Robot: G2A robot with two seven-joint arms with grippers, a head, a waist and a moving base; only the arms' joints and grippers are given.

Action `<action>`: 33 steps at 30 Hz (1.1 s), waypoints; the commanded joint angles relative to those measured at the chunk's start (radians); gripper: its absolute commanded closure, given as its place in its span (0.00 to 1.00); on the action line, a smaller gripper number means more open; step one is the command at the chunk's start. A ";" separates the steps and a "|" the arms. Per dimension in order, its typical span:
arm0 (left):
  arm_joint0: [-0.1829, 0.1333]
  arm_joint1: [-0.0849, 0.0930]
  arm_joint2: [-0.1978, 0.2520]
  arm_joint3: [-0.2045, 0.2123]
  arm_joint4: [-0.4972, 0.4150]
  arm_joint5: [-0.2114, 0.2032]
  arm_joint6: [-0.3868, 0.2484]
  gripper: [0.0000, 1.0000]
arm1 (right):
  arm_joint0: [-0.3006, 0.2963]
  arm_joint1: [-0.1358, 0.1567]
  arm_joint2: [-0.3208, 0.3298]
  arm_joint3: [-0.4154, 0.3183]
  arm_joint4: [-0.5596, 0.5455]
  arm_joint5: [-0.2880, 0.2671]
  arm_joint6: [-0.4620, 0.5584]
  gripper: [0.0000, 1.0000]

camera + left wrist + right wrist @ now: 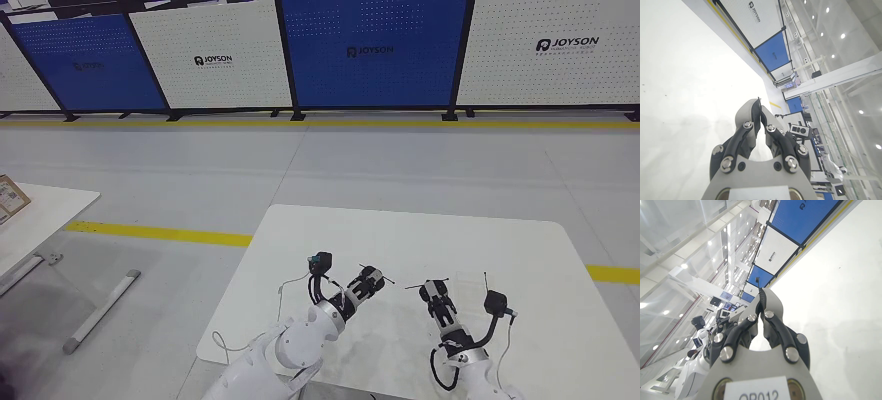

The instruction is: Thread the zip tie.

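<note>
Both arms hover over the near part of the white table, the fingertips a short gap apart. My left gripper is shut, and a tiny black tip of the zip tie pokes out beyond its pads. My right gripper is shut on the thin black zip tie; the strip sticks out past the fingertips and ends in its small square head. In the top view a fine black strip crosses the right fingertips. Between the two grippers the thin black ends nearly meet across a small bare gap.
The table's front edge lies close under the arms; bare tabletop stretches beyond and to the sides. A second white table with a box stands at the left. Blue and white pegboard panels line the back behind a yellow floor line.
</note>
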 commanded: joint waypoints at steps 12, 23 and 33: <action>0.002 -0.002 0.011 0.005 0.049 0.006 0.015 1.00 | -0.001 -0.001 -0.002 0.002 0.013 -0.023 0.002 1.00; 0.002 -0.002 0.011 0.005 0.049 0.006 0.015 1.00 | 0.008 -0.009 -0.025 0.064 -0.042 -0.107 -0.037 1.00; 0.002 -0.002 0.011 0.005 0.049 0.006 0.015 1.00 | 0.011 -0.015 -0.027 0.060 -0.030 -0.059 -0.051 1.00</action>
